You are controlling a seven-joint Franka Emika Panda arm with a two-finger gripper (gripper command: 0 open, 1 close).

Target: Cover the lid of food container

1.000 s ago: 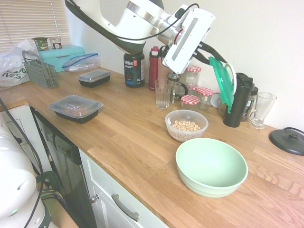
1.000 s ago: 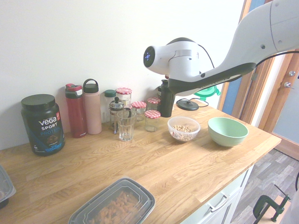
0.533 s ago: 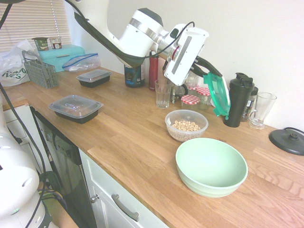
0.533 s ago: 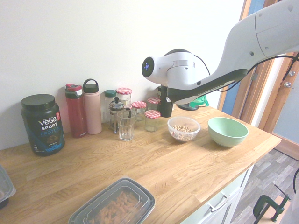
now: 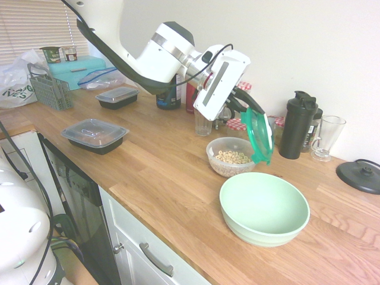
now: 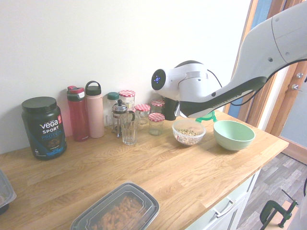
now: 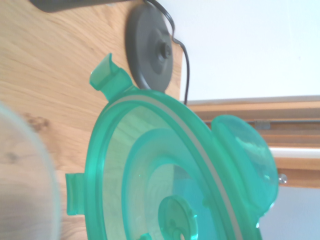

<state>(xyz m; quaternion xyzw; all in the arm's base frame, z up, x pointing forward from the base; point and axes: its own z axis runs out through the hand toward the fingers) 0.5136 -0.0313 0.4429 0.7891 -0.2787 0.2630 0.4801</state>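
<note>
I've got the lid [image 5: 260, 138] pinched by its rim in my gripper [image 5: 248, 107], jaws closed on its upper edge, and it hangs nearly on edge, steeply tilted, because that's how an edge grip carries a flat disc. It sits in the air just above the far side of the food container [image 5: 232, 155], between that tub and the black shaker bottle [image 5: 295, 126] by the wall, touching neither as far as I can tell. The food container stands open on the wooden surface [image 5: 166, 172], cereal rings showing inside, with the big pale green bowl [image 5: 264, 208] just beside it toward the front edge. That neighbour matters: the lid's lower rim has to swing down over the tub without clipping the bowl's rim. In the wrist view the green disc [image 7: 165, 180] fills most of the picture, its clip tabs sticking out from the rim and the centre ring plain to see, with the black round kettle base [image 7: 152, 47] lying flat on the wood well beyond. From the other side the lid [image 6: 205, 116] is mostly hidden behind my arm, only a green sliver peeking out over the tub [image 6: 188, 132]. My read: I'm mid-approach, and the lid needs levelling out, face down and centred, before it can seat. The jam jars [image 5: 238, 124] behind stay clear.
</note>
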